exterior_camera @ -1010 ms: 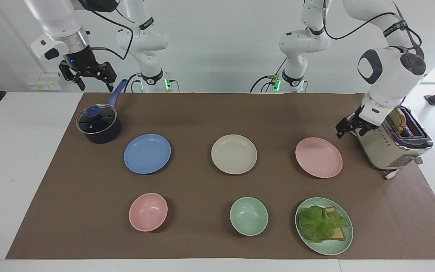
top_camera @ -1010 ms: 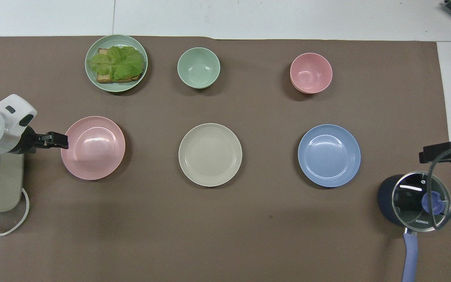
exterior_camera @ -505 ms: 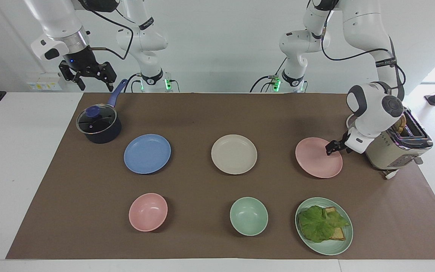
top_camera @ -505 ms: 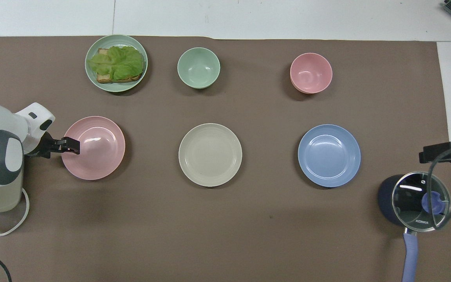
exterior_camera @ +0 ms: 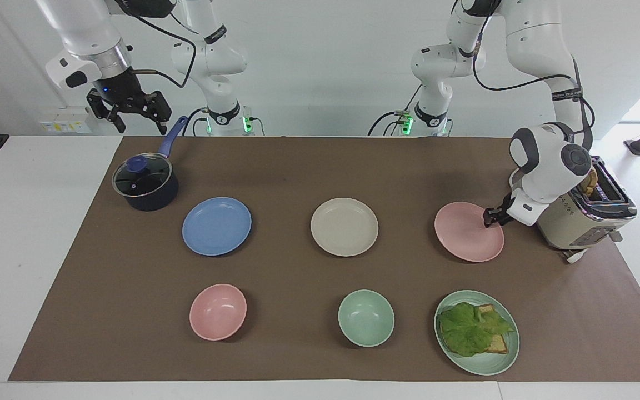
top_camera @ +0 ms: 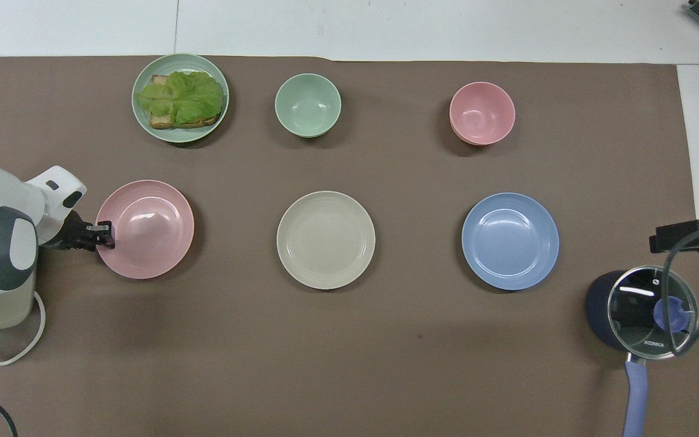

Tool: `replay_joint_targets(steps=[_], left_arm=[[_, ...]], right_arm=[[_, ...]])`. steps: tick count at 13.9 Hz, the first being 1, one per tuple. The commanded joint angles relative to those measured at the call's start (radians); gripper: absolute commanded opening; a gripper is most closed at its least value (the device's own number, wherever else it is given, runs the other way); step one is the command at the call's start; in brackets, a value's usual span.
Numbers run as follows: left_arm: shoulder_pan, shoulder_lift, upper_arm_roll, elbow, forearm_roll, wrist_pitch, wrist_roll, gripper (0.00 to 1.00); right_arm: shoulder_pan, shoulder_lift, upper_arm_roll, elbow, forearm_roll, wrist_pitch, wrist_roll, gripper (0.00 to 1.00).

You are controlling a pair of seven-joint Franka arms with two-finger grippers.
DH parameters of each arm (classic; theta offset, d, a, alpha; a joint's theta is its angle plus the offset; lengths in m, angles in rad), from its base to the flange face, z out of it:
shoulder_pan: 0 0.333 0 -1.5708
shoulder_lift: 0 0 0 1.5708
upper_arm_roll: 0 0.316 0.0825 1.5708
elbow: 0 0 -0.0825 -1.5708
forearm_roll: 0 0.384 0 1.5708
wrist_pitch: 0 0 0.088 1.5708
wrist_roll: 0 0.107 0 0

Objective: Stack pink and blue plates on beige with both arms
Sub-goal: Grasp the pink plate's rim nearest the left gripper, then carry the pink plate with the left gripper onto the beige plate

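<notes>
Three plates lie in a row on the brown mat. The beige plate [exterior_camera: 344, 226] [top_camera: 326, 240] is in the middle. The pink plate [exterior_camera: 467, 232] [top_camera: 148, 229] lies flat toward the left arm's end, and the blue plate [exterior_camera: 216, 226] [top_camera: 510, 241] toward the right arm's end. My left gripper [exterior_camera: 490, 217] [top_camera: 105, 236] is low at the pink plate's rim on the toaster side, its fingers closing on that edge. My right gripper [exterior_camera: 138, 118] hangs open and empty, high over the table edge by the pot's handle, and waits.
A cream toaster [exterior_camera: 581, 219] holding bread stands just beside the left arm's wrist. A dark pot with a glass lid [exterior_camera: 145, 183] [top_camera: 644, 309] sits near the blue plate. Farther from the robots are a pink bowl [exterior_camera: 218, 311], a green bowl [exterior_camera: 365, 318] and a green plate with lettuce toast [exterior_camera: 476, 331].
The left arm came down from beside the toaster to the pink plate's rim, and its fingers are closing on the edge. The right arm stayed put.
</notes>
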Motion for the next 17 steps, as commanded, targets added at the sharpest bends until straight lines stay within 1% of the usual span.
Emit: replay_joint_targets(steps=[1, 2, 3, 6, 7, 8, 12, 14, 17], left_arm=[[-0.006, -0.015, 0.001, -0.013, 0.014, -0.008, 0.002, 0.0], [-0.006, -0.018, 0.001, 0.002, 0.014, -0.036, 0.004, 0.0], [-0.006, -0.021, 0.001, 0.04, 0.014, -0.094, 0.007, 0.0], [-0.009, -0.025, -0.008, 0.175, 0.002, -0.302, 0.051, 0.0], [-0.009, -0.026, -0.014, 0.204, -0.005, -0.353, 0.051, 0.0], [-0.012, -0.029, -0.019, 0.221, -0.035, -0.378, 0.051, 0.0], [-0.087, -0.029, -0.031, 0.225, -0.159, -0.367, 0.027, 0.0], [-0.15, -0.031, -0.031, 0.223, -0.199, -0.347, -0.046, 0.0], [-0.259, -0.037, -0.031, 0.214, -0.218, -0.3, -0.192, 0.0]], right_arm=[[-0.003, -0.012, 0.003, -0.006, 0.002, 0.01, 0.007, 1.0], [-0.003, -0.01, 0.003, -0.006, 0.002, 0.01, 0.007, 1.0], [-0.003, -0.012, 0.003, -0.006, 0.002, 0.01, 0.007, 1.0], [-0.003, -0.01, 0.002, -0.006, 0.002, 0.01, 0.007, 1.0], [-0.003, -0.012, 0.003, -0.006, 0.002, 0.01, 0.007, 1.0], [-0.003, -0.012, 0.003, -0.006, 0.002, 0.01, 0.007, 1.0], [-0.003, -0.012, 0.003, -0.006, 0.002, 0.01, 0.007, 1.0], [-0.003, -0.012, 0.002, -0.006, 0.002, 0.01, 0.007, 1.0], [-0.003, -0.012, 0.003, -0.006, 0.002, 0.01, 0.007, 1.0]])
